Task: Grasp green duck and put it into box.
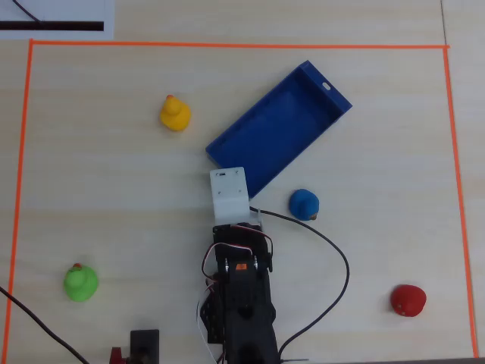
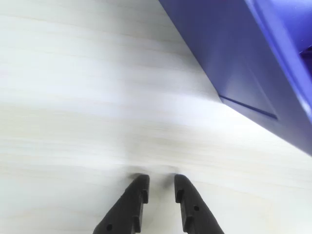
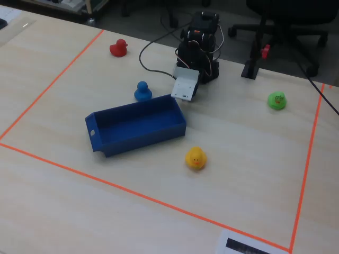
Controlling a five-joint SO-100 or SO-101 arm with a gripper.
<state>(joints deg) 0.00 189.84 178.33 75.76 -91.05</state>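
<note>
Green duck (image 1: 80,283) sits well apart from nearly closed gripper (image 2: 161,187) beside box (image 1: 278,127)

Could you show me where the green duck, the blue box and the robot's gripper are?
green duck (image 1: 79,283): overhead view, on its body.
blue box (image 3: 139,122): fixed view, on its bare floor.
gripper (image 2: 161,187): wrist view, midway between the two black fingertips.

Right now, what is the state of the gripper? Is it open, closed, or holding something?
Gripper: slightly open with a narrow gap between the fingertips, holding nothing, above bare table beside the box.
</note>
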